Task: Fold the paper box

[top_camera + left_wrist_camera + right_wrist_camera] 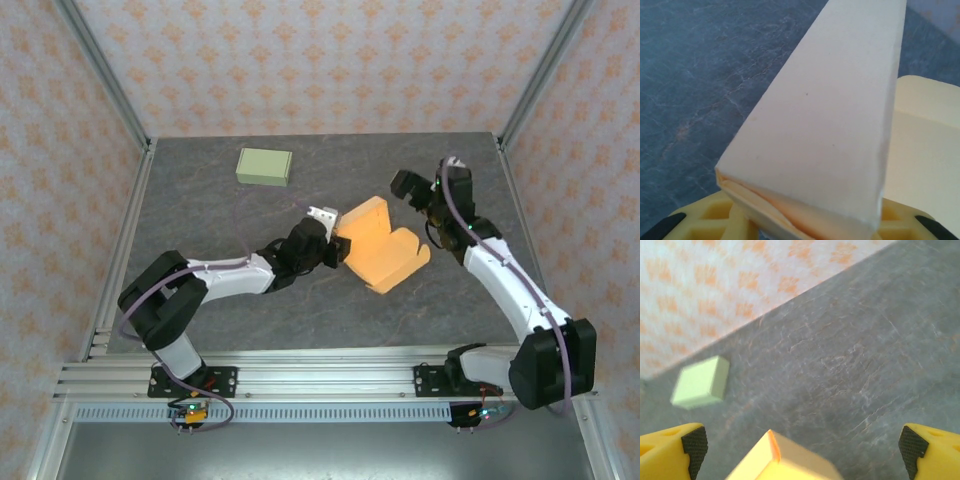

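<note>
Nearest, clamps pale-yellow paper box by raised wall in left gripper, centre of grey marbled table. Hangs right gripper spread wide, empty, over far corner. Risks wall springing flat, or box skidding, under off-centre push.

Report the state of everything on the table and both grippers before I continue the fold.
paper box: partly folded, one side raised, not yet closed up.
green box: closed, lying flat at the far left of the table, apart from both arms.
left gripper: shut on the paper box's raised left side.
right gripper: open wide, over the paper box's far corner, holding nothing.
</note>
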Tool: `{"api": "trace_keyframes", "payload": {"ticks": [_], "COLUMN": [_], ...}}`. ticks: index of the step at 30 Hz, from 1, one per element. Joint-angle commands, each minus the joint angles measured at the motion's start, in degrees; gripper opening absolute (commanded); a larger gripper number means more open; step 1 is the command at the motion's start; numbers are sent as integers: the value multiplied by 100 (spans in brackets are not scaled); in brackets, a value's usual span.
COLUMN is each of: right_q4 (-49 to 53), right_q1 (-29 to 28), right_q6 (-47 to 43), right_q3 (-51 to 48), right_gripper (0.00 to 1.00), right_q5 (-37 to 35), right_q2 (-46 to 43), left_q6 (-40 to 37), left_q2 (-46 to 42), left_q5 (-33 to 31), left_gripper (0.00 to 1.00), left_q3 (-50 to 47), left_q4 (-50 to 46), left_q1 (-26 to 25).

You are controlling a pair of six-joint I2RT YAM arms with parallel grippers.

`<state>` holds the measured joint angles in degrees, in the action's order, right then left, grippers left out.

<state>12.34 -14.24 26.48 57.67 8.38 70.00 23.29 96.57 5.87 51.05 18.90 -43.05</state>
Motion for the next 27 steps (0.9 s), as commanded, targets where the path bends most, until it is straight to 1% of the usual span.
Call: {"api": "trace_keyframes", "payload": {"ticks": [1,2,4,6,10,12,14,17,19,22,26,27], "right_q4": [2062,2137,2227,2480,2992,2913,2653,1933,1464,1412,1374,1318], "right_q1": [0,0,0,0,0,0,0,0,-12,-61,-79,-78], "right_q6": [1898,2250,2580,2528,2234,2327,2461,2613,2598,2427,2193,2155], "right_q3": [389,319,191,204,187,-19,-273,-642,-702,-511,-336,-319], "right_gripper": [99,99,99,99,99,100,97,88,76,62,49,42], "right_q5": [-43,117,320,369,229,509,904,1487,1898,1944,1912,1960], "right_q2": [-145,-187,-406,-515,-651,-630,-528,-313,-47,310,641,721], "left_q6": [1762,2062,2443,2629,2812,2889,2973,3006,3037,3061,3093,3098], "left_q2": [399,521,686,797,829,793,762,710,689,712,744,740], "left_q5": [351,455,530,523,512,492,525,517,509,589,663,655], "left_gripper": [33,32,32,31,30,30,30,30,31,33,33,34], "left_q3": [255,230,216,263,255,209,161,134,107,120,99,85], "left_q4": [-168,57,364,419,536,590,652,650,675,720,824,831], "left_q1": [261,330,405,436,472,481,490,490,495,491,497,493]}}
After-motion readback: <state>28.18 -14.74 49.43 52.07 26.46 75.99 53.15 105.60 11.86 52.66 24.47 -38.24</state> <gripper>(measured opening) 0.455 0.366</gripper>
